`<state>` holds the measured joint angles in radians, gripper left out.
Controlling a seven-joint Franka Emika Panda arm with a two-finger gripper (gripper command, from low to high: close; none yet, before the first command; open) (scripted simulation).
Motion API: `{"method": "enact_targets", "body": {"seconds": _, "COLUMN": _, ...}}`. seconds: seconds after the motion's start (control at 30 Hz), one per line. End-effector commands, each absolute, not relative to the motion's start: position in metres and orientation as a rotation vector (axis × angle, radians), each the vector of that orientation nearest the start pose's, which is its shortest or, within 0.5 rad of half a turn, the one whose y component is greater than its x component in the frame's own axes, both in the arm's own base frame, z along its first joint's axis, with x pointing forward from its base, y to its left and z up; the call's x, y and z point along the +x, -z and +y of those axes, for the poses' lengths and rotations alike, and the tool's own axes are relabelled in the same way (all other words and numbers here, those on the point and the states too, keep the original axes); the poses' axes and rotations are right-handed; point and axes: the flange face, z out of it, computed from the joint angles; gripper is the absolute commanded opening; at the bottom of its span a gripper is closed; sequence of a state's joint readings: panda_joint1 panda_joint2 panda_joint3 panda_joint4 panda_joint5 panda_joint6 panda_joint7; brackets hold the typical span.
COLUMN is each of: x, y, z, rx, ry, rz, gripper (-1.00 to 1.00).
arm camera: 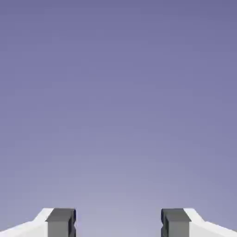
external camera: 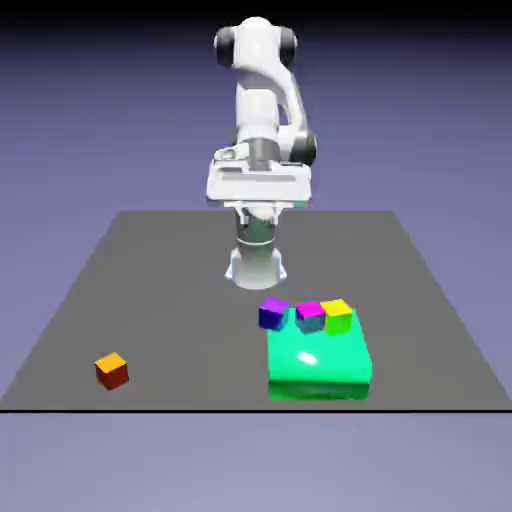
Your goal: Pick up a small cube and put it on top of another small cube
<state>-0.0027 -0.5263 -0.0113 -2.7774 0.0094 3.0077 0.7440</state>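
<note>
Orange cube [external camera: 111, 369] sits alone on the grey table [external camera: 150, 290], well apart from the gripper [arm camera: 118, 222] and far off toward the exterior view's left. Only the exterior view shows it, along with a purple-topped cube [external camera: 272, 313], a magenta-topped cube [external camera: 309, 316] and a yellow-topped cube [external camera: 337, 315] clustered at the far edge of a green block [external camera: 318, 368]. The hand view shows none of these: just plain backdrop between two grey fingertips [arm camera: 60, 222], which stand spread apart and grasp nothing.
</note>
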Motion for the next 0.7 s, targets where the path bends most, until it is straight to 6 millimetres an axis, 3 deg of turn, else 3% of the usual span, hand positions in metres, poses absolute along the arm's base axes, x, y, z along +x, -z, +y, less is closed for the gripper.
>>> {"method": "enact_targets", "body": {"seconds": 0.0, "x": 0.409, "y": -0.448, "z": -0.016, "rx": -2.501, "ry": 0.953, "rz": 1.056, "gripper": 0.00}}
{"method": "enact_targets", "body": {"seconds": 0.33, "x": 0.478, "y": -0.379, "z": -0.127, "rx": -2.495, "ry": 0.528, "rz": 1.537, "gripper": 0.00}}
{"method": "enact_targets", "body": {"seconds": 0.5, "x": 0.494, "y": -0.332, "z": -0.189, "rx": -2.442, "ry": 0.305, "rz": 1.761, "gripper": 0.00}}
{"method": "enact_targets", "body": {"seconds": 0.67, "x": 0.497, "y": -0.280, "z": -0.251, "rx": -2.359, "ry": 0.078, "rz": 1.967, "gripper": 0.00}}
